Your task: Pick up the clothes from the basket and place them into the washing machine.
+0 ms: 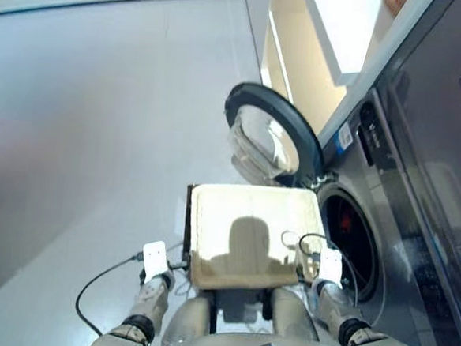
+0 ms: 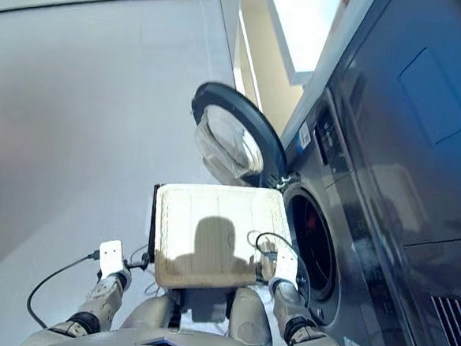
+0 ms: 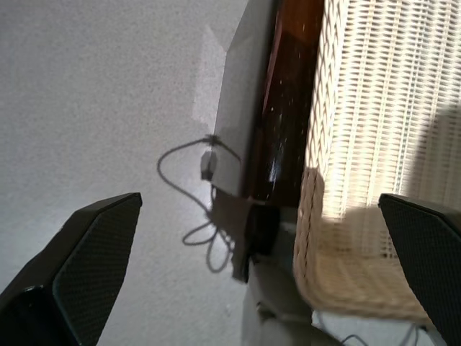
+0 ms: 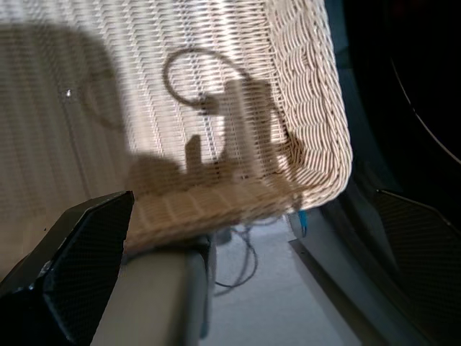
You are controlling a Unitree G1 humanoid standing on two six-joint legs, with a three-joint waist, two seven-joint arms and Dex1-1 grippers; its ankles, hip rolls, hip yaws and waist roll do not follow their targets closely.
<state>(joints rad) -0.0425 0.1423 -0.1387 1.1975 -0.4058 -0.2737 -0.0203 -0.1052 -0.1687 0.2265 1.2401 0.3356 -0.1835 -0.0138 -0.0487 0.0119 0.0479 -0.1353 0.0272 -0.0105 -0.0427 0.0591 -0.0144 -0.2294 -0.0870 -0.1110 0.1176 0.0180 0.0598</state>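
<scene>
The basket (image 1: 252, 210) holds no clothes — only its cream ribbed bottom shows. It sits just left of the washer (image 1: 383, 255), whose door (image 1: 269, 136) stands swung open; something red (image 1: 346, 222) shows in the dark drum (image 1: 353, 237). Left gripper (image 3: 245, 288) and right gripper (image 4: 252, 288) flank the basket's near corners — jaws wide apart, holding nothing.

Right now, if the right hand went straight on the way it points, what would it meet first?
Probably the basket: its near corner and rim sit between the open fingers of the right hand. Depth is unclear, so it might slip past toward the washing machine.
</scene>
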